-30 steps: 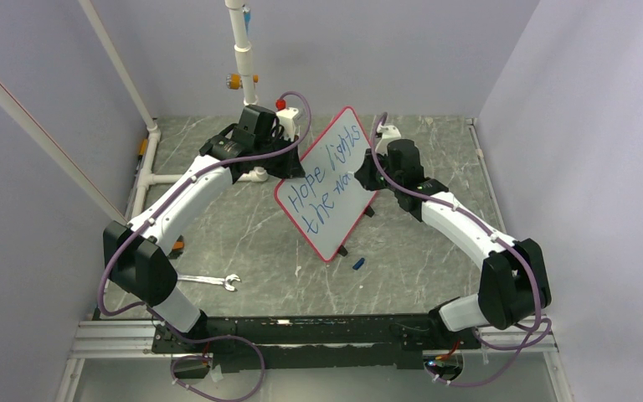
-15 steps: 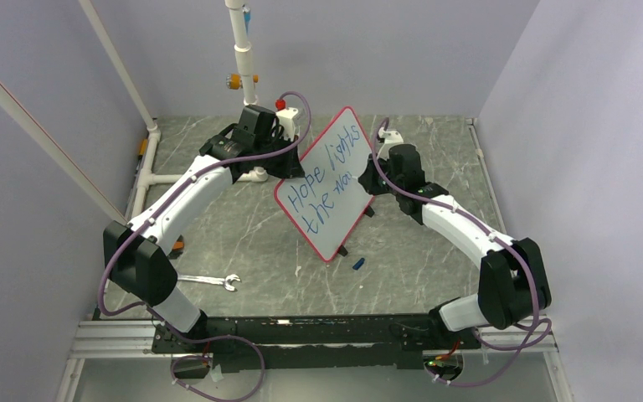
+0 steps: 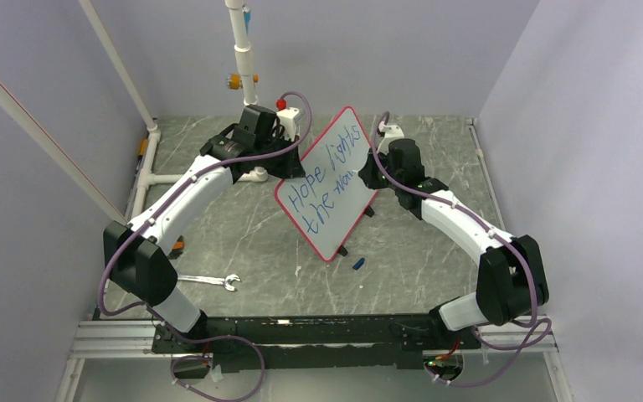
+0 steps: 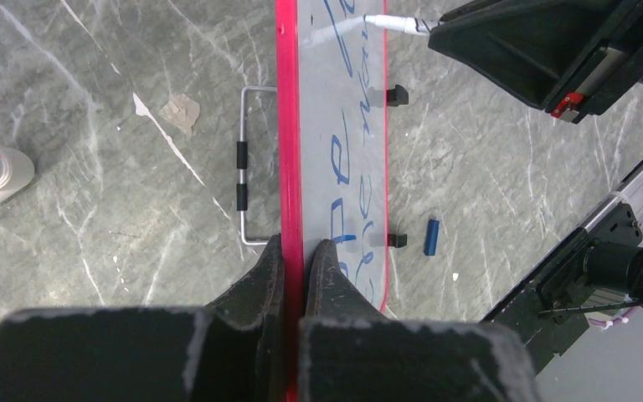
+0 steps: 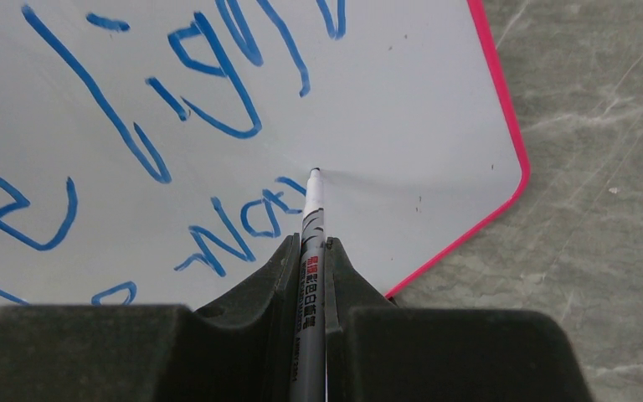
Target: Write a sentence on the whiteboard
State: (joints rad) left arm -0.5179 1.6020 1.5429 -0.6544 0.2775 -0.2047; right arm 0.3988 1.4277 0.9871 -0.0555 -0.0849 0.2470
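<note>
On table [image 3: 243, 239], one whiteboard [image 3: 332, 224], one wrench; in right gripper, one marker

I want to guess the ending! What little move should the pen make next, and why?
Probably one short stroke to finish the last word: the pen tip sits right beside its last letter, and the left gripper holds the board steady.

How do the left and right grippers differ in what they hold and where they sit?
The left gripper clamps the red edge of the whiteboard; the right gripper clamps a marker. The left gripper sits edge-on to the board; the right gripper faces its written side, marker tip at the surface. Both are shut on something.
</note>
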